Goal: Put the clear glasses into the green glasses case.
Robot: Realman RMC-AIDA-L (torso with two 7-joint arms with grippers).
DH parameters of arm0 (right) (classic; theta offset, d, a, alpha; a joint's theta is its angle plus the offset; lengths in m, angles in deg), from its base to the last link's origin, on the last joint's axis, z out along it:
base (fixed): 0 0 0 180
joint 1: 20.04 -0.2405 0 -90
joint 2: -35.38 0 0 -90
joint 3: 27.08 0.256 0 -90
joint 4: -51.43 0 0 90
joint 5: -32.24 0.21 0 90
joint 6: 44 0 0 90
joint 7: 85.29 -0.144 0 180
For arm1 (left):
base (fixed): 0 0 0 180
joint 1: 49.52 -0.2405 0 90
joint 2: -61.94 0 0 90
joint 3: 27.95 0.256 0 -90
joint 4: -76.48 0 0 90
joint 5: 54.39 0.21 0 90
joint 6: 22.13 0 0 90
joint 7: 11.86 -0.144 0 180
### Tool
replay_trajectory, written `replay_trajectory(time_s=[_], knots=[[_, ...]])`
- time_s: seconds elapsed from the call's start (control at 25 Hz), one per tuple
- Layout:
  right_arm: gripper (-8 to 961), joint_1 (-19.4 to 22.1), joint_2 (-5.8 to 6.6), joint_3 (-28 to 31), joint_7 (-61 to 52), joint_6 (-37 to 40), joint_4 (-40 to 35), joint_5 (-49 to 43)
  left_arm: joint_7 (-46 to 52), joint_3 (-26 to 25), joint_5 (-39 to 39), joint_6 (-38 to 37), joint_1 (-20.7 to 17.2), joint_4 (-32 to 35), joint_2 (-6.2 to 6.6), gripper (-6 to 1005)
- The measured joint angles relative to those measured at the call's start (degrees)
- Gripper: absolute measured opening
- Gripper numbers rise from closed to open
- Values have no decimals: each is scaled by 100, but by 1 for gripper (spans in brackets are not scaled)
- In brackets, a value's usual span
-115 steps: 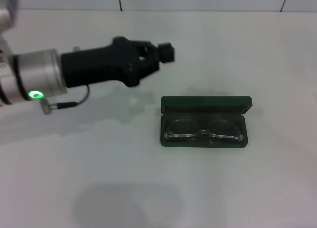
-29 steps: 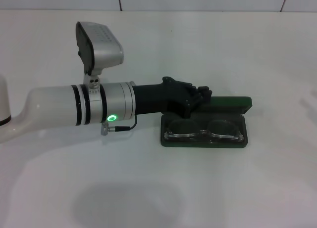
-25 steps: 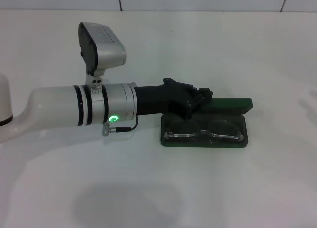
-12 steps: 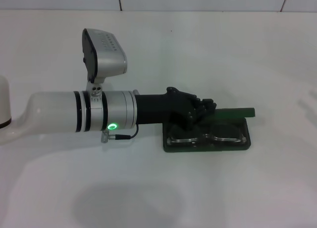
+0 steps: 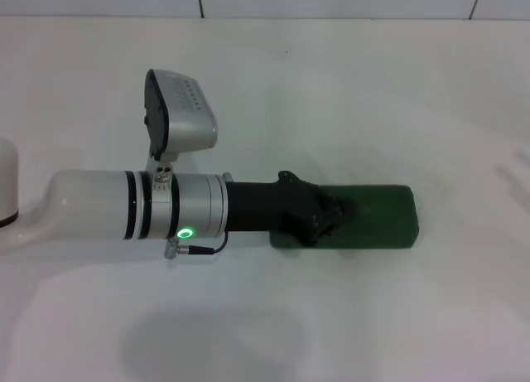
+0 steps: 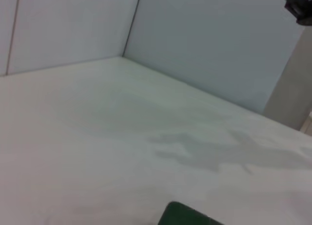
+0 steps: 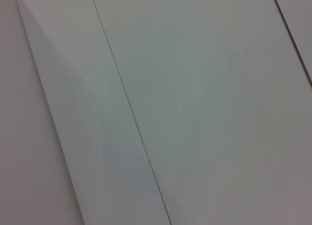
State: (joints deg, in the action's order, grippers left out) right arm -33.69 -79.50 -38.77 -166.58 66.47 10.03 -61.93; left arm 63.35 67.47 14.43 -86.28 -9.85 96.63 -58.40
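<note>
Since the lid lies flat, the task looks all but finished. From the left, the left arm reaches across the white desk [image 5: 431, 316], its black pincer [image 5: 335, 214] resting on the near-left end of the dark green flat rectangular glasses case [image 5: 373, 219]; I cannot tell its finger spread. No clear glasses show, presumably shut inside. What remains is withdrawing. The right pincer is barely in view.

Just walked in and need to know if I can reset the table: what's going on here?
The robot's left arm reaches across the white table, with its tool resting on the left end of the green glasses case. The case's lid is down, so the clear glasses cannot be seen. The right arm is barely in sight. Whether the lid is fully latched can't be told.
</note>
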Motion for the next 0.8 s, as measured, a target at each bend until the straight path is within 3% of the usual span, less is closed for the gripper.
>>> replay_trajectory(time_s=[0.24, 0.44, 0.64, 0.76, 0.8], knots=[[395, -18, 1, 0, 0, -21, 0, 1, -55, 97, -3, -72, -63, 17, 4, 132], [395, -39, 28, -26, 0, -32, -5, -188, -174, 57, -42, -797, -149, 221, 60, 136], [409, -216, 42, -484, 150, -79, -72, -820, -559, 16, 70, -1832, -605, 949, 326, 140], [417, -334, 1, -1234, 318, -235, -92, -1047, -916, -409, 170, -2316, -999, 1353, 454, 142], [420, -380, -13, -1519, 330, -336, -95, -1093, -844, -646, 285, -2373, -1105, 1488, 488, 186]])
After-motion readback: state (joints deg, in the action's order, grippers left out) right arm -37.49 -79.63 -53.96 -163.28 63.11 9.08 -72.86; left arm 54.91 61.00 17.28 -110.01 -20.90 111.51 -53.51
